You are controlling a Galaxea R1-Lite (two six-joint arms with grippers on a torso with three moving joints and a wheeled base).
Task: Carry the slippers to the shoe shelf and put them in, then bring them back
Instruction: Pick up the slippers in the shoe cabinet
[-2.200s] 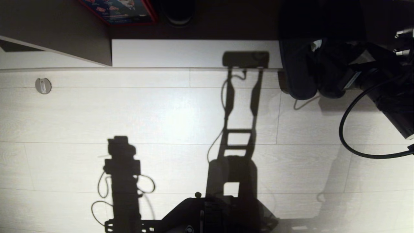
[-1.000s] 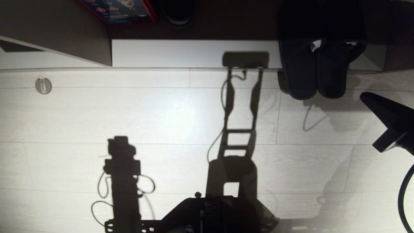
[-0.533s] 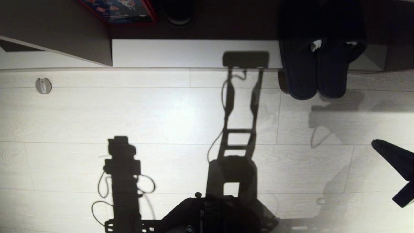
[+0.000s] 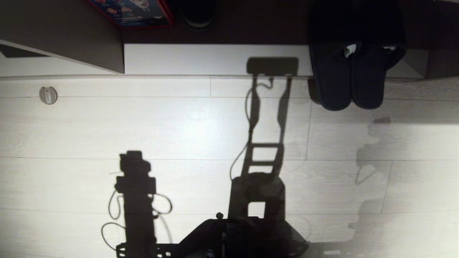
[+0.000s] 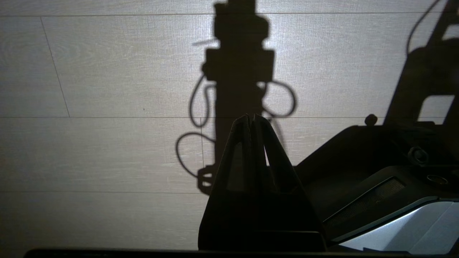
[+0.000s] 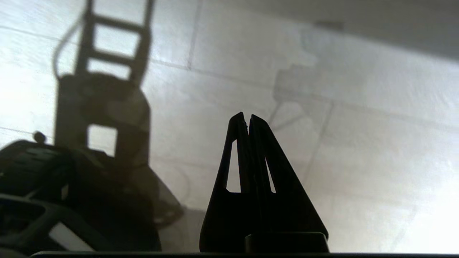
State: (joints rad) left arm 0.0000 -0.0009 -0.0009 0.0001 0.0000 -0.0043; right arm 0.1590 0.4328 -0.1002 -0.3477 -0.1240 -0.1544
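Observation:
The two black slippers (image 4: 346,82) lie side by side at the right end of the shoe shelf (image 4: 200,59). Their front ends are in the dark compartment and their near ends reach over the light base board onto the floor. One shows a small white tag. Neither gripper appears in the head view. In the right wrist view my right gripper (image 6: 246,115) hangs shut and empty over bare floor, well away from the slippers. My left gripper (image 5: 251,116) is shut too, with nothing in it, parked above the floor beside my base.
A red-edged box (image 4: 132,12) and a dark round object (image 4: 197,16) sit deeper in the shelf. A brown panel (image 4: 71,39) stands at the left. A small round fitting (image 4: 47,95) is set in the pale plank floor. My base (image 4: 233,236) fills the bottom middle.
My right arm has drawn back from the slippers, down to the right and out of the head view. The slippers stay where they were.

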